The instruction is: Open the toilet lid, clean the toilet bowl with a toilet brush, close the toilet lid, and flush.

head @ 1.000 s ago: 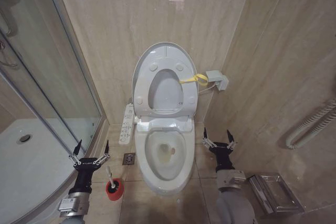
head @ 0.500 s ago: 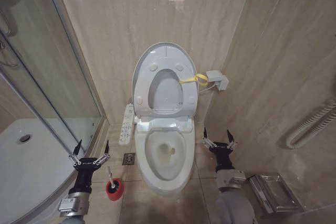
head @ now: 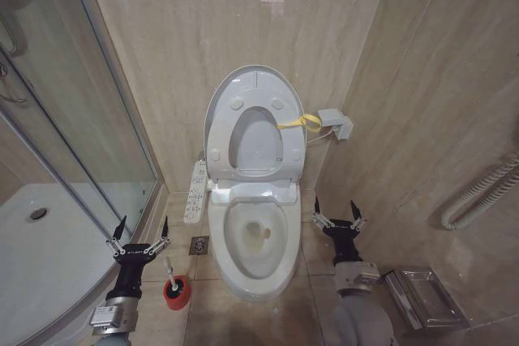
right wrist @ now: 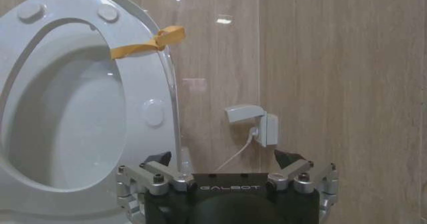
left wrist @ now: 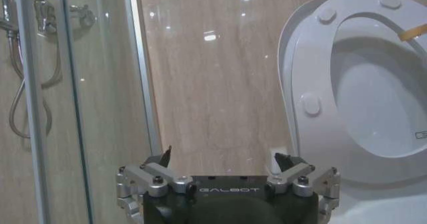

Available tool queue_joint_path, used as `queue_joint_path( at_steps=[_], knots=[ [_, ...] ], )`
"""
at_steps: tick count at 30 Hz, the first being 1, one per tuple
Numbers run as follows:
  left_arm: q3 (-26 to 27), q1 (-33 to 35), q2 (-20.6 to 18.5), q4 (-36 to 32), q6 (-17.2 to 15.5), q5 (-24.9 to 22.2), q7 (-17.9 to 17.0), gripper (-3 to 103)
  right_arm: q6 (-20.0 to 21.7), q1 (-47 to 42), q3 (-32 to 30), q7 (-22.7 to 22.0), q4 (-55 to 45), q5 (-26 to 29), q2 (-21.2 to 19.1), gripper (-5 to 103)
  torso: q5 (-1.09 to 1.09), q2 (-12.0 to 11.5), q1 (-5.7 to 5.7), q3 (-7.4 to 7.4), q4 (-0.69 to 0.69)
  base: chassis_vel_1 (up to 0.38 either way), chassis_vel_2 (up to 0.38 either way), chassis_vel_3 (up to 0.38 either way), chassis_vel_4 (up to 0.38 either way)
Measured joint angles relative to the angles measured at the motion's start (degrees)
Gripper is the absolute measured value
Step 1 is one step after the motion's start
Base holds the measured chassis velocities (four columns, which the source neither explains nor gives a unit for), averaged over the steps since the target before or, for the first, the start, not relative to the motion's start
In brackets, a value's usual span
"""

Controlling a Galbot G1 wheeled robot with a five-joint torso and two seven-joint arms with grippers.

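Toilet lid [head: 258,87] up, leaning against the back wall with the seat ring [head: 256,147] raised against it, yellow strap [head: 298,124] at its edge on the robot's right. Toilet bowl [head: 255,237] open, sitting between the two grippers.

Left gripper [head: 139,231] hovers low over the floor, fingers spread wide, nothing between them. Toilet brush [head: 170,272] stands in its red holder cup [head: 176,292] just below and slightly to the bowl side of the left fingertips, not touching them. Floor drain [head: 199,245] sits between the cup and the bowl. Shower glass [head: 73,119] on the outer side of the left fingers.

Right gripper [head: 337,213] hovers on the other side of the bowl, fingers also wide apart and empty. Wall socket box [head: 335,123] is up beyond the right fingertips, near the strap. Metal rack [head: 422,297] on the right-hand wall is behind and outward of the right gripper.

In the left wrist view, the lid [left wrist: 353,84] is ahead of the fingertips, off to one side.
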State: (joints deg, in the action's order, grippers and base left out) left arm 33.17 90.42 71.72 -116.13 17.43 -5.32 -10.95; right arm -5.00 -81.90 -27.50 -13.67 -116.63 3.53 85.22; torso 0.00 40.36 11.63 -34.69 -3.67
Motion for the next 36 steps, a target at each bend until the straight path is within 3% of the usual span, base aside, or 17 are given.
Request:
queue_joint_path(
  at_steps=[36],
  knots=[
    [0.00, 0.00, 0.00, 0.00, 0.00, 0.00, 0.00, 100, 0.00, 0.00, 0.00, 0.00, 0.00, 0.03, -0.01, 100, 0.00, 0.00, 0.00, 0.00, 0.00, 0.000, 0.000, 0.000, 0.000]
  ],
)
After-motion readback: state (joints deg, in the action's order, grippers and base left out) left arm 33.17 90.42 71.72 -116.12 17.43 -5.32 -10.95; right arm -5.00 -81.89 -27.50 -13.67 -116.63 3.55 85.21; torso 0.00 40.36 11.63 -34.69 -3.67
